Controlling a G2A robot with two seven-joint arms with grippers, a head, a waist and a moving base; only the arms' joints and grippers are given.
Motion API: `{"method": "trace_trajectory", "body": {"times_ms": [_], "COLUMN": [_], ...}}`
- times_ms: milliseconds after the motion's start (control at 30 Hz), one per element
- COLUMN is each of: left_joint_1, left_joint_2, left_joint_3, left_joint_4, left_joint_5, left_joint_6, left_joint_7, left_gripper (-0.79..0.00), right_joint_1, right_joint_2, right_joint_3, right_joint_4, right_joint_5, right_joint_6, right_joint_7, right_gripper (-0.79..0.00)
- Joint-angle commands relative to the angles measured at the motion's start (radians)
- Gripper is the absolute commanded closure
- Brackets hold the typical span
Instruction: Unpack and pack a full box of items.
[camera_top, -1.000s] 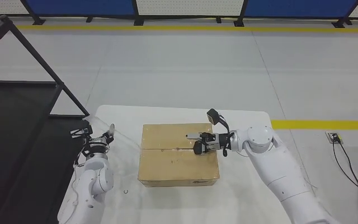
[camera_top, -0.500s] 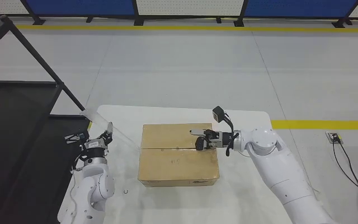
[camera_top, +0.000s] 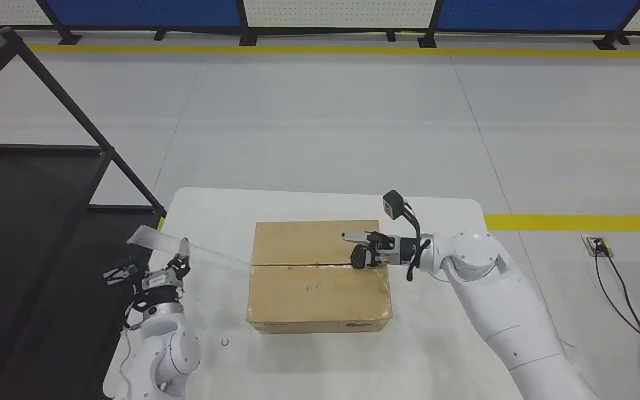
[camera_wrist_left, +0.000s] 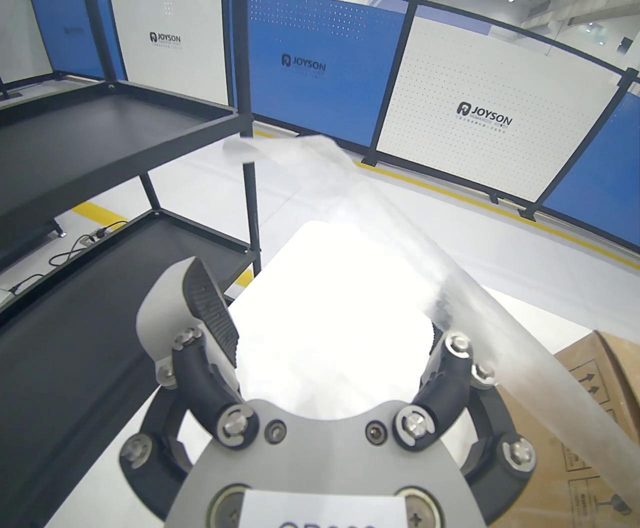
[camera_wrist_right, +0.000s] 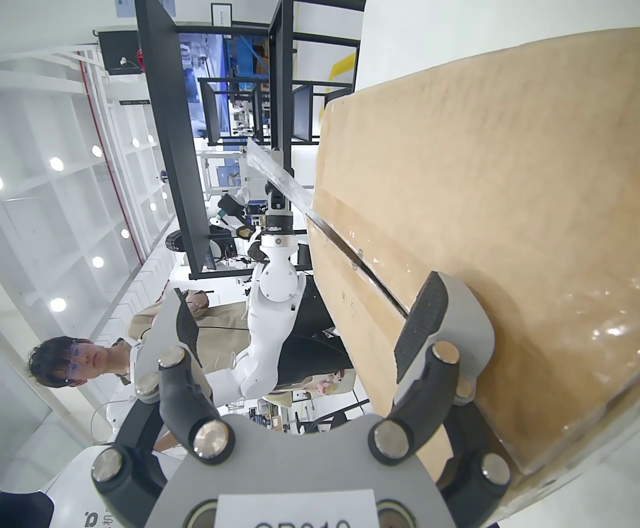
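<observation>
A translucent tape strip (camera_wrist_left: 395, 240) runs from the seam of the closed brown cardboard box (camera_top: 318, 290), mid-worktop (camera_top: 215, 215), toward 9 o'clock, clinging to the spread-open left gripper (camera_wrist_left: 320, 300); the right gripper (camera_top: 355, 250), also released, sits at the seam's 3 o'clock end.

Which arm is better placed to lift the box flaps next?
Probably right: the right gripper sits open at the box seam; the left gripper is off the box, with the tape strip stretched to it.
</observation>
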Motion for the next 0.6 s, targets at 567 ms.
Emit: {"method": "trace_trajectory", "body": {"times_ms": [567], "left_joint_1": [-0.009], "left_joint_2": [0.009], "left_joint_3": [0.151], "left_joint_4": [0.176], "left_joint_5": [0.554], "left_joint_6": [-0.016], "left_joint_7": [0.068], "left_gripper": [-0.785], "right_joint_1": [0.016], "right_joint_2": [-0.005], "right_joint_3": [-0.034], "right_joint_4": [0.015], "right_joint_5": [0.008], "right_joint_6": [0.008], "right_joint_7": [-0.009], "right_gripper": [-0.785]}}
